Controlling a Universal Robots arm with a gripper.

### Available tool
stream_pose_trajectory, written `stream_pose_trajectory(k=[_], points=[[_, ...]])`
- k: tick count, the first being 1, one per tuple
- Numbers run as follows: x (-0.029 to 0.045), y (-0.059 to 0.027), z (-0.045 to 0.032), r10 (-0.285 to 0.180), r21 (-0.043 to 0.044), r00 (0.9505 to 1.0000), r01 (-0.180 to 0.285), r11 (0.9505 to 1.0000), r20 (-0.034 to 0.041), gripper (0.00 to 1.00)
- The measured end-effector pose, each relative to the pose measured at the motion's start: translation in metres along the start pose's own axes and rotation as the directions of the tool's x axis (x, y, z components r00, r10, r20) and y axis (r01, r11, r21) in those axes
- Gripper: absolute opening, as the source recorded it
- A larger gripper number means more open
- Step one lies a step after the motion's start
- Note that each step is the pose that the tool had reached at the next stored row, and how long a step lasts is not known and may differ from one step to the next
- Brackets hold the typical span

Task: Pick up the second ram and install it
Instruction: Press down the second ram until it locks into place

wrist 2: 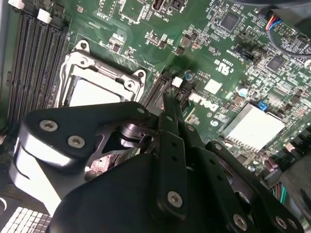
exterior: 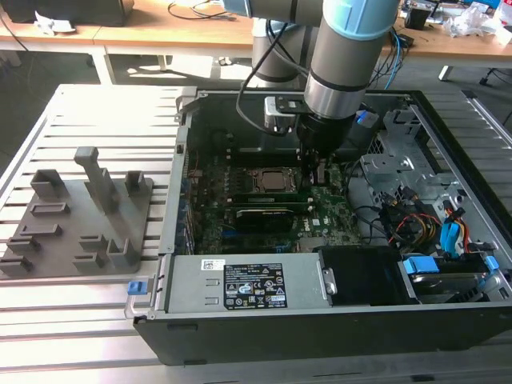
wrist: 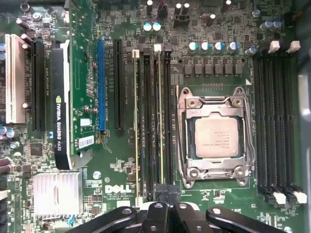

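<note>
- The gripper (wrist: pixel 165 191) is low inside the open computer case (exterior: pixel 448 160), over the motherboard (wrist: pixel 116 194); in both wrist views its fingers (wrist 2: pixel 171 109) are pressed together at the end of the memory slots (wrist: pixel 150 121) beside the CPU socket (wrist: pixel 215 136); nothing shows between the tips, so it reads as clenched on nothing.
- Two sticks appear seated edge-on in that bank; the second ram (wrist: pixel 161 121), judged to be the one with the pale top edge nearer the socket, stands upright in its slot; which of the two is second I cannot say for sure.
- The grey holder tray (exterior: pixel 76 220), on the exterior view's left, well apart from the case, holds no stick.
- Risks: pressing at one end alone could leave the stick tilted with a latch unclosed; an off-line push could slide the tips onto the neighbouring stick or board components; a half-seated module could bend its slot.
- The graphics card (wrist: pixel 60 102) lies apart from the fingers.
</note>
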State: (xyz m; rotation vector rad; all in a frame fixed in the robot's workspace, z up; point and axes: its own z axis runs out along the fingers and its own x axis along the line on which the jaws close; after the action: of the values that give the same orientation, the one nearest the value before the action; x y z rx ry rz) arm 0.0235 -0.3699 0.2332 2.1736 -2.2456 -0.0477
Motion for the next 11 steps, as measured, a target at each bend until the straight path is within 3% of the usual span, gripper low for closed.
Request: stream_pose_trajectory(k=[3,6,11], points=[[0.0004,-0.0002,0.0047,0.000,-0.0001,1.0000,0.000,1.0000,-0.0004,0.11],[0.0001,0.0004,-0.0119,0.000,0.0020,1.0000,0.000,1.0000,0.0005,0.11],[0.0011,0.0302,-0.0121,0.000,0.0090,1.0000,0.000,1.0000,0.0022,0.11]])
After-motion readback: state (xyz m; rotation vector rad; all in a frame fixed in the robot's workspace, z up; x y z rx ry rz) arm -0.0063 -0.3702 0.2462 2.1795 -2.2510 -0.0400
